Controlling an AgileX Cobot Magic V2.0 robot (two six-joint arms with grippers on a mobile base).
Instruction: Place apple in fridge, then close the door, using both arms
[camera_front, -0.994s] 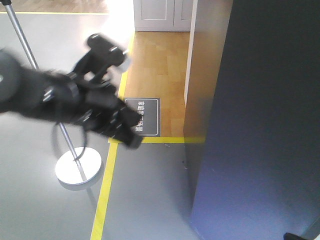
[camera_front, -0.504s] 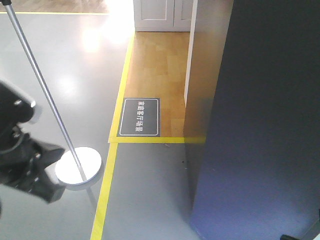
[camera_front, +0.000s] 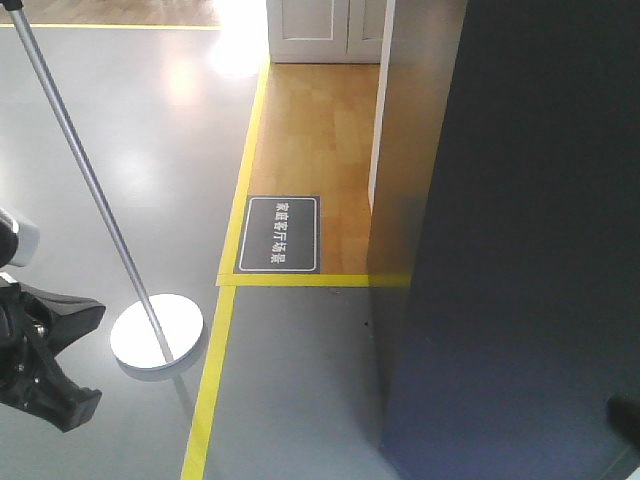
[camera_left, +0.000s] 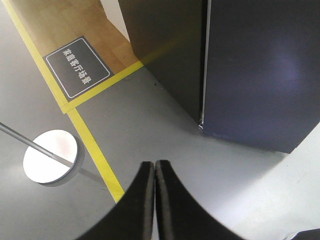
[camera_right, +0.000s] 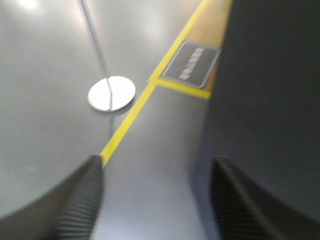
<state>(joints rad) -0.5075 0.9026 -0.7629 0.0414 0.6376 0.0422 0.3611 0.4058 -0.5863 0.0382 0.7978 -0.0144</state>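
The fridge (camera_left: 250, 75) stands with its door (camera_front: 520, 260) flush, well ahead of the left gripper (camera_left: 154, 172), pressed together on nothing, while the right gripper (camera_right: 155, 195) hangs spread wide beside it.

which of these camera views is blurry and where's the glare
The right wrist view is blurred throughout, the floor sign unreadable; the left wrist view is sharp; the front view has blown-out glare on the grey floor near the white doors.
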